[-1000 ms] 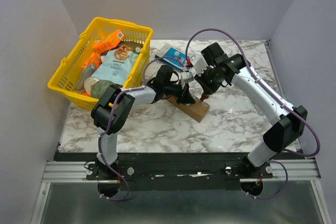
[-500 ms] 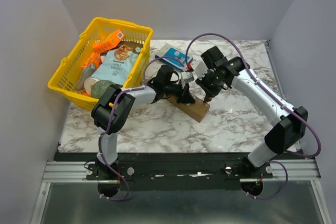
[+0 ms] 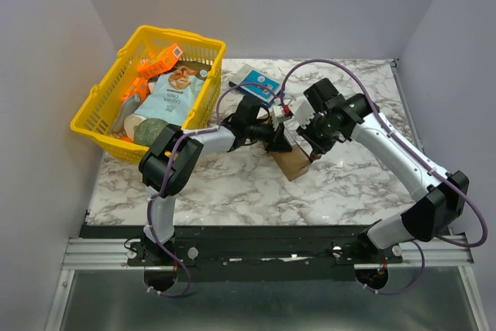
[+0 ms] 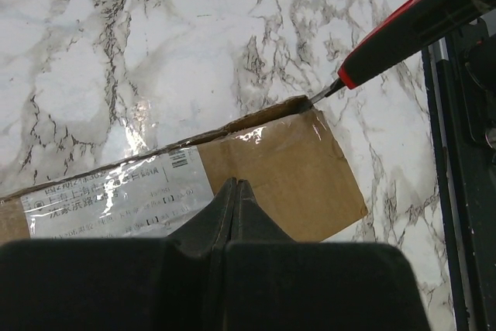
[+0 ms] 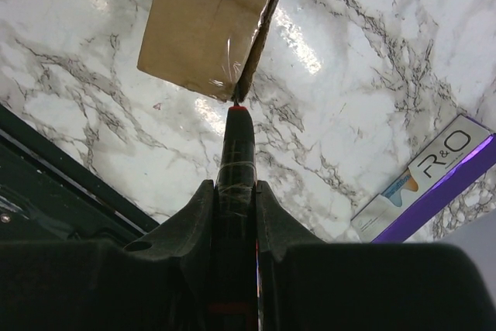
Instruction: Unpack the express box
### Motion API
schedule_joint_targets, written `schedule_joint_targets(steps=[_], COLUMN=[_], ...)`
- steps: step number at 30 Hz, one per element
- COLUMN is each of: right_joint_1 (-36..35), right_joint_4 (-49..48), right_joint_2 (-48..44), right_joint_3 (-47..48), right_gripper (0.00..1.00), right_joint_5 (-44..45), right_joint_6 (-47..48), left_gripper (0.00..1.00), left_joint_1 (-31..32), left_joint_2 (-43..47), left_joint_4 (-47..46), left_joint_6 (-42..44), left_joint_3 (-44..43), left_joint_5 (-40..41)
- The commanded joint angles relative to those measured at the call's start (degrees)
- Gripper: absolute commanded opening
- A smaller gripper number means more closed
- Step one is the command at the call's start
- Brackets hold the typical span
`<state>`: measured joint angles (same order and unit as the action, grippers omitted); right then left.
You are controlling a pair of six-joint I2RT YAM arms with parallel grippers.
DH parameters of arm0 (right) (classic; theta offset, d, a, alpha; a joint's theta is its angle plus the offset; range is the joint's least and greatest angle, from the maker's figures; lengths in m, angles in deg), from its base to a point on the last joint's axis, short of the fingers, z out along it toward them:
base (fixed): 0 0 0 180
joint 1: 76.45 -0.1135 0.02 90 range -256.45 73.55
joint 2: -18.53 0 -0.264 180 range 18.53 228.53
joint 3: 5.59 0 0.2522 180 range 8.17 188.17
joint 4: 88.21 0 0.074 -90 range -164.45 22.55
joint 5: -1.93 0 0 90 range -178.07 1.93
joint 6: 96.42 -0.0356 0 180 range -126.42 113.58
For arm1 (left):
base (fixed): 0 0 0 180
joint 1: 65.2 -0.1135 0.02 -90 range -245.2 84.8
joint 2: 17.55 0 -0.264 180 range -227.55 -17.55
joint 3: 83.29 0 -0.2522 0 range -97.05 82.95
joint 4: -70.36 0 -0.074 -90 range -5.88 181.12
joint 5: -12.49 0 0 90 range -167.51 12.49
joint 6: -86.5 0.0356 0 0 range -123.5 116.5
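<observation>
A yellow basket (image 3: 186,36) stands at the far left of the marble table (image 3: 232,191). My left gripper (image 4: 235,187) has its fingers pressed together, tips down on the express box (image 4: 287,168), which lies near the table's middle. Right of it, my right gripper (image 5: 234,191) is clamped on a red-and-black knife (image 5: 235,145), and the blade tip touches the top edge at the box's right end.

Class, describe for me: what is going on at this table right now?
Two arms are working on the express box lying on the marble table. The left gripper, shut, seems to press down on its top. The right gripper grips a red-and-black cutter, blade tip at the edge of the box's taped end. The box looks partly slit open.
</observation>
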<state>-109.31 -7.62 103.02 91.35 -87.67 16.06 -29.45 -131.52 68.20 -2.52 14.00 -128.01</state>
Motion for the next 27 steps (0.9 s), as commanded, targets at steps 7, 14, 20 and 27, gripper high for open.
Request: schedule_joint_targets(steps=[7, 14, 20, 27], right_joint_1=[-0.27, -0.19, 3.76, 4.91], right_joint_4=[1.99, 1.38, -2.67, -3.46], right_joint_2=[13.32, 15.8, 14.47, 12.38], right_joint_3=[17.87, 30.21, 22.12, 13.16], right_gripper=[0.0, 0.0, 0.0, 0.0], right_joint_5=[2.23, 3.88, 6.45, 3.38], right_joint_6=[-2.7, -4.2, -1.92, 2.3], left_gripper=[0.0, 0.0, 0.17, 0.0], left_joint_1=[-0.85, -0.94, -2.08, -4.37], left_joint_2=[-1.26, 2.52, 11.82, 16.34], left_joint_4=[6.86, 13.98, 19.42, 36.28], left_joint_6=[5.53, 11.15, 12.12, 19.41], left_joint_3=[1.54, -1.71, -3.46, -5.4], left_joint_5=[3.66, 0.58, 2.33, 17.68])
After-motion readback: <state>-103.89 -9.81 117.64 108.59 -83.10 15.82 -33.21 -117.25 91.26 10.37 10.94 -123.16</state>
